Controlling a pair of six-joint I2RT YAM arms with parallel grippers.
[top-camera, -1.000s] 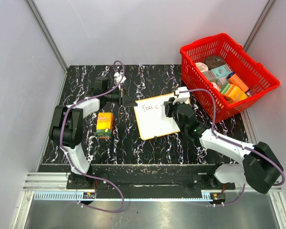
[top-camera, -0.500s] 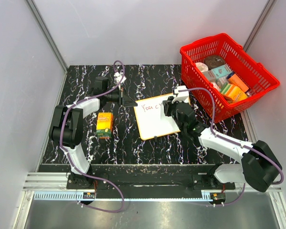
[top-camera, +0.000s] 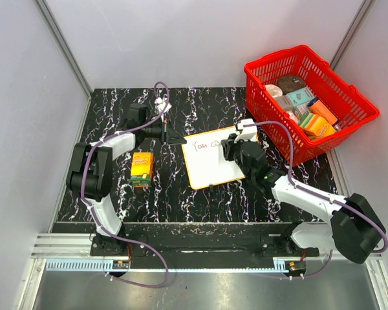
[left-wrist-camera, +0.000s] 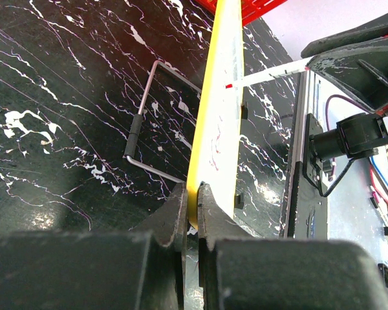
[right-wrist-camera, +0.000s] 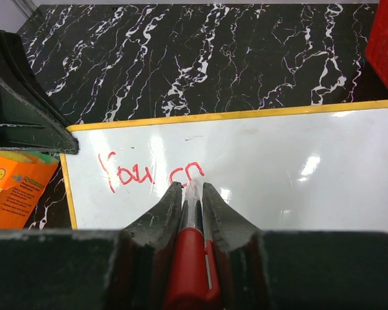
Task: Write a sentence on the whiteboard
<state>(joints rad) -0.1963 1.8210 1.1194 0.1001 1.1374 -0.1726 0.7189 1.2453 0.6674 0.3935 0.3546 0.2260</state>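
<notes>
Writing step, I'd say: whiteboard [top-camera: 210, 169] stands propped up mid-table, its left edge pinched tight in the left jaws, so it shouldn't skate. Right jaws grip a red marker [right-wrist-camera: 191, 258], tip down where the sentence [right-wrist-camera: 149, 173] ends, just past "You c". Best play: light even pressure, short strokes, working rightwards. Grey walls around, glossy black marble table [top-camera: 181, 194], basket [top-camera: 323, 145] far right, carton [top-camera: 142, 169] left

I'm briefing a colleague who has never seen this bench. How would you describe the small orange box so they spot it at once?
On the black white-veined marble-patterned table, look left of the small white yellow-rimmed whiteboard. The small orange cardboard box with a green end lies there alone on the tabletop, unlike the packages inside the red plastic basket.
</notes>
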